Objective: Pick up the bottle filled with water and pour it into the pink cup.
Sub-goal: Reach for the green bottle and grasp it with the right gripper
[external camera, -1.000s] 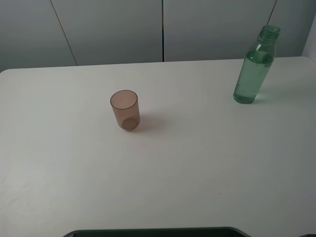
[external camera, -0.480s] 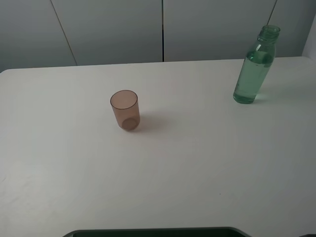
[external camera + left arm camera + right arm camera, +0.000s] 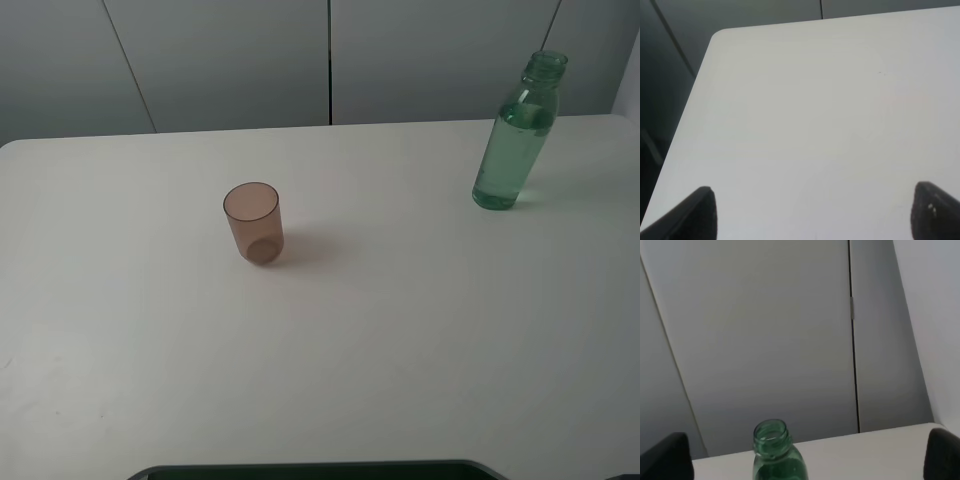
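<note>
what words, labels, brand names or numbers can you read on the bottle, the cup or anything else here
None: no readable text in any view.
The bottle is bare green plastic with no label or print that shows.
The pink cup is plain, with no marking.
The table and the wall panels behind it show no writing or signs.

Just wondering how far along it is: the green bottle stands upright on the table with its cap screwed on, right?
Not quite: the bottle stands upright on the table but has no cap; the right wrist view shows its open mouth.
</note>
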### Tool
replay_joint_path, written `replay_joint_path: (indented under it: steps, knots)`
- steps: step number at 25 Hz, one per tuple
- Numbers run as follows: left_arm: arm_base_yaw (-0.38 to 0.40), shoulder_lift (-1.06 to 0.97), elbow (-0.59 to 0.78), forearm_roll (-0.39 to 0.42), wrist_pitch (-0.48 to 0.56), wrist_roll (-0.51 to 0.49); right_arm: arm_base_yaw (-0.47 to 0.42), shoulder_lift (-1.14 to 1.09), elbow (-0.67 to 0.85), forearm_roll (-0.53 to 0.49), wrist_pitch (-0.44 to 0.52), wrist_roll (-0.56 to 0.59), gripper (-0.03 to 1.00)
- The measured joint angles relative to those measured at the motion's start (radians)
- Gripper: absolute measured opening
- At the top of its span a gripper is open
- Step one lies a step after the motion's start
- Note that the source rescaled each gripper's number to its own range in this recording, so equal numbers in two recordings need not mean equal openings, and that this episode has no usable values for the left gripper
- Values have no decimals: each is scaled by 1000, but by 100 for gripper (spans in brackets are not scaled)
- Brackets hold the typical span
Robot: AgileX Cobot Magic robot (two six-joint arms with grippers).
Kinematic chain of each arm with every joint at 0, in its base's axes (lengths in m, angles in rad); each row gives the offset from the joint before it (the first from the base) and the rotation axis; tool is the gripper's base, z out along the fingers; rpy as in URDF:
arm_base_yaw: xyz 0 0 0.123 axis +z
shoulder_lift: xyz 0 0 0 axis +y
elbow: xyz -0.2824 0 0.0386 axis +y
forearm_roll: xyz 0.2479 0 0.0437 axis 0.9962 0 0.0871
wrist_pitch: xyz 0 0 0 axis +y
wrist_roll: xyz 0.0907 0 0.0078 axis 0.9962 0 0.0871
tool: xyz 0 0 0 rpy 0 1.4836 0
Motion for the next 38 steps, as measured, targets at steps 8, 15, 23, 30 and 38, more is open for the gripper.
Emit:
replay_joint_path:
  steps: [8, 15, 23, 30, 38]
  knots:
    - [0, 0, 0, 0, 0, 0, 0, 292, 160, -168, -463, 177, 100]
    - [0, 0, 0, 0, 0, 0, 0, 562, 209, -222, -769, 205, 100]
    - [0, 0, 0, 0, 0, 0, 126, 843, 209, -135, -971, 83, 100]
    - [0, 0, 0, 0, 0, 4, 201, 1105, 171, -36, -1182, 28, 100]
    - [0, 0, 0, 0, 0, 6, 201, 1247, 28, 7, -1169, 28, 100]
